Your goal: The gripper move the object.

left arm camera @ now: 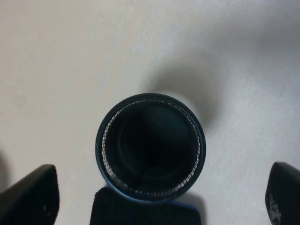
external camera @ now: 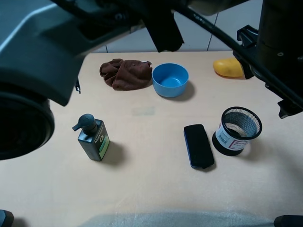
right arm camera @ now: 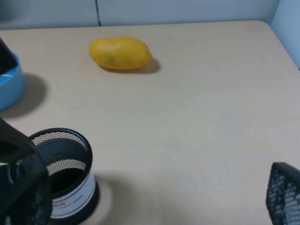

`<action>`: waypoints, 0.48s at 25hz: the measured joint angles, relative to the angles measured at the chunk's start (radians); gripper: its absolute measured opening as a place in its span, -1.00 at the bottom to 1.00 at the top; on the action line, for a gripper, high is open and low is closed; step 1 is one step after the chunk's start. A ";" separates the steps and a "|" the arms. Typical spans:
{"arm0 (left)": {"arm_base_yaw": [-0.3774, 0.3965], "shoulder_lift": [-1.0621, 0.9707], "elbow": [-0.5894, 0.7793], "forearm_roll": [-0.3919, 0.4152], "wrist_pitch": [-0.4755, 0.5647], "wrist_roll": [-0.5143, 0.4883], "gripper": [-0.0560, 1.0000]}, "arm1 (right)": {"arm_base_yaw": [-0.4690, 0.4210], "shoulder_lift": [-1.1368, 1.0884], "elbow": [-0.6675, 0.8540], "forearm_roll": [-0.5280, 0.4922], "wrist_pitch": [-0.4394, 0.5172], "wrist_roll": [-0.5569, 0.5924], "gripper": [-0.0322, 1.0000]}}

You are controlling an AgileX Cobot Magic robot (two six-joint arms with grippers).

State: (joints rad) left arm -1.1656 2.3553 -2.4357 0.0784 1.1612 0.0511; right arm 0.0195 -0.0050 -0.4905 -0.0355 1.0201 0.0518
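Left arm (external camera: 33, 71) fills the near-left of the exterior view, blurred. Left gripper (left arm camera: 158, 190) has its fingers spread wide and holds nothing. Its camera looks straight down what seems to be the mesh pen cup (external camera: 236, 128), so it is probably lined up for a top approach. The exterior view doesn't show it over the cup, so cannot confirm.

Right gripper (right arm camera: 152, 187) is also wide open and empty, near the cup and toward the right edge from it. The cup overlaps one finger in that view and is not between the jaws. Judged pre-grasp, with the jaws kept wide to clear the rim.

Pen cup stands upright on the table (external camera: 151, 189) near the right edge, roughly midway between the far and near edges, barcode label facing the near edge. Empty, bare base visible through the mouth. Black flat case (external camera: 198, 145) lies just beside it toward the middle with a small gap. It crowds that side, so coming in from the right edge or from above looks safer.

Blue bowl (external camera: 170, 79) sits at the middle of the far edge, upright, empty. Brown cloth (external camera: 125, 73) is bunched just beside it, touching or nearly. Yellow mango-like fruit (external camera: 226, 67) lies near the far-right corner. Dark green pump bottle (external camera: 93, 139) stands upright toward the left edge, closed, fill not visible.
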 joint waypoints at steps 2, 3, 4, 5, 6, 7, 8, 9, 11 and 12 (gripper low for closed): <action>0.000 -0.034 0.037 0.004 0.000 0.000 0.79 | 0.000 0.000 0.000 0.000 0.000 0.000 0.41; 0.000 -0.049 0.063 0.010 0.000 0.000 0.79 | 0.000 0.000 0.000 0.000 0.000 0.000 0.41; 0.000 -0.069 0.093 0.018 0.000 0.000 0.79 | 0.000 0.000 0.000 -0.001 0.000 0.000 0.41; 0.000 -0.087 0.119 0.028 0.000 -0.001 0.79 | 0.000 0.000 0.000 -0.001 0.000 0.000 0.41; 0.000 -0.109 0.152 0.036 0.000 -0.006 0.79 | 0.000 0.000 0.000 -0.001 0.000 0.000 0.41; 0.000 -0.128 0.183 0.047 -0.001 -0.009 0.79 | 0.000 0.000 0.000 -0.001 0.000 0.000 0.41; 0.000 -0.151 0.213 0.054 -0.001 -0.016 0.79 | 0.000 0.000 0.000 -0.001 0.000 0.000 0.41; 0.000 -0.175 0.237 0.063 -0.001 -0.023 0.79 | 0.000 0.000 0.000 -0.001 0.000 0.000 0.41; 0.001 -0.218 0.289 0.078 -0.001 -0.029 0.79 | 0.000 0.000 0.000 -0.001 0.000 0.000 0.41; 0.003 -0.242 0.310 0.080 -0.001 -0.030 0.79 | 0.000 0.000 0.000 -0.001 0.000 0.000 0.41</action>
State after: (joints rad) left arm -1.1630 2.1137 -2.1254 0.1588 1.1605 0.0207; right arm 0.0195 -0.0050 -0.4905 -0.0363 1.0201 0.0518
